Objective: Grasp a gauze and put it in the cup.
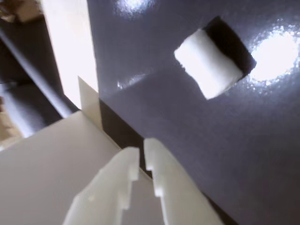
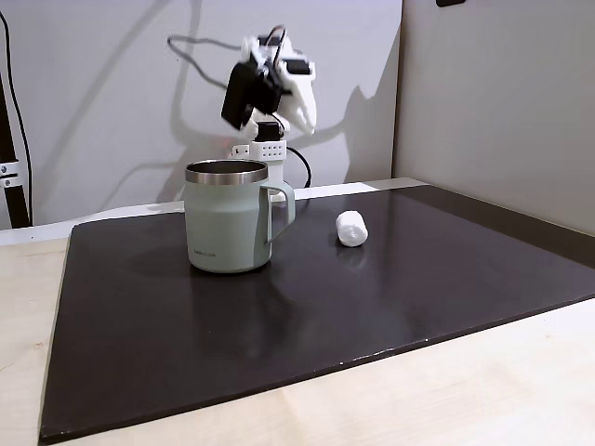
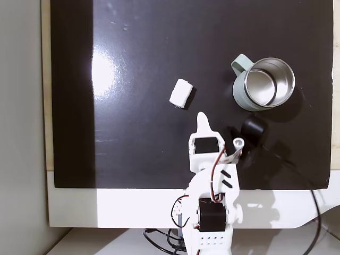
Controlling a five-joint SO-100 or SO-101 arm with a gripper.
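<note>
Wrist view: claw (image 1: 142, 154) hanging above the dark mat (image 1: 243, 154), fingers almost together, gripping nothing. Gauze (image 1: 208, 63) lying on the mat ahead, apart from the claw. Fixed views: gauze (image 2: 351, 228) lying near the handle side of the upright cup (image 2: 229, 228), not touching.

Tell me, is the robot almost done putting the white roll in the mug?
Not yet; nothing looks done. The gauze lies on the dark mat, apart from the cup, which looks empty inside. The hand hovers near the gauze, holding nothing. Grabbing it, carrying it over and dropping it in are all left.
</note>
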